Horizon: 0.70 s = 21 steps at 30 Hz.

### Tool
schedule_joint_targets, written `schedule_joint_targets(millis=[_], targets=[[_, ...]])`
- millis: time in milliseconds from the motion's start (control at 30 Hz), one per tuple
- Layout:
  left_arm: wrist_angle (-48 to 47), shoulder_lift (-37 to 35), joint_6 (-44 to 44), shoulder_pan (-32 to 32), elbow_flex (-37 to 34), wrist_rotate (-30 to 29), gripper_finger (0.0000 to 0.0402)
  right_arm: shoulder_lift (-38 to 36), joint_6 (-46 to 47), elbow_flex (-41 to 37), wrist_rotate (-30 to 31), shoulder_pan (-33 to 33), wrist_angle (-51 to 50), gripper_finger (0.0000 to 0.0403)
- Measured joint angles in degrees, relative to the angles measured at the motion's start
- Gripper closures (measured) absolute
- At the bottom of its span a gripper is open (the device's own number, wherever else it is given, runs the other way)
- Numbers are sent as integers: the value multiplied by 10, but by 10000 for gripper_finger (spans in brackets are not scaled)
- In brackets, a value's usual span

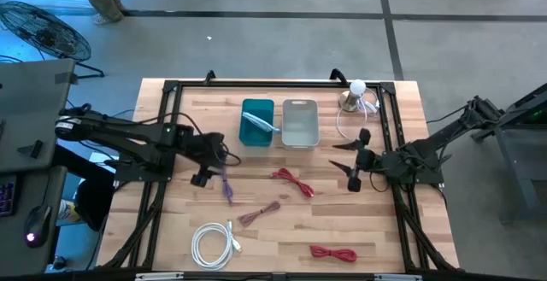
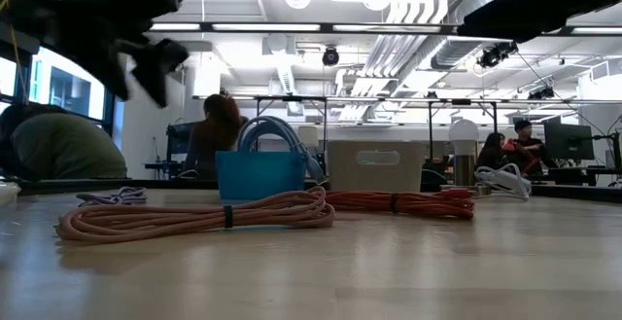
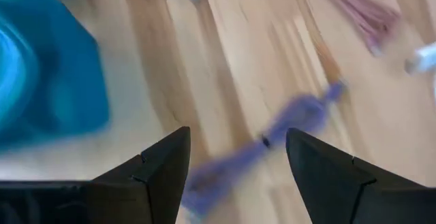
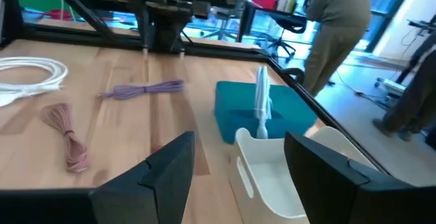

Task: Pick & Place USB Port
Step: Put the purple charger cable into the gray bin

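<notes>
A purple bundled USB cable (image 1: 226, 184) lies on the wooden table, left of centre; it also shows in the left wrist view (image 3: 272, 139) and the right wrist view (image 4: 139, 89). My left gripper (image 1: 205, 168) hovers open above it, touching nothing. My right gripper (image 1: 355, 160) is open and empty near the table's right side. A teal bin (image 1: 256, 121) holding a light cable, and a white bin (image 1: 300, 121), stand at the far middle.
A red cable (image 1: 293, 181), a pink cable (image 1: 259, 214), a white coiled cable (image 1: 213, 243) and another red cable (image 1: 333, 253) lie on the table. A lamp with a white cord (image 1: 356, 98) stands at the far right. People show beyond the table.
</notes>
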Motion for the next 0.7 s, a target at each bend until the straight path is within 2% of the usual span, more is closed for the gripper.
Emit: schedule_joint_targets(millis=[100, 200, 367, 500, 700], targets=[[-8, 0, -51, -21, 0, 0, 165, 0, 2, 0, -7, 0, 1, 183], [2, 0, -46, -44, 0, 1, 165, 0, 3, 0, -9, 0, 1, 182], [-28, 0, 102, -85, 0, -11, 165, 0, 15, 0, -11, 0, 1, 183], [-47, 0, 193, -107, 0, -44, 165, 0, 29, 0, -30, 0, 1, 183], [-50, 5, 285, -114, 0, -74, 165, 0, 60, 0, -34, 0, 1, 183]])
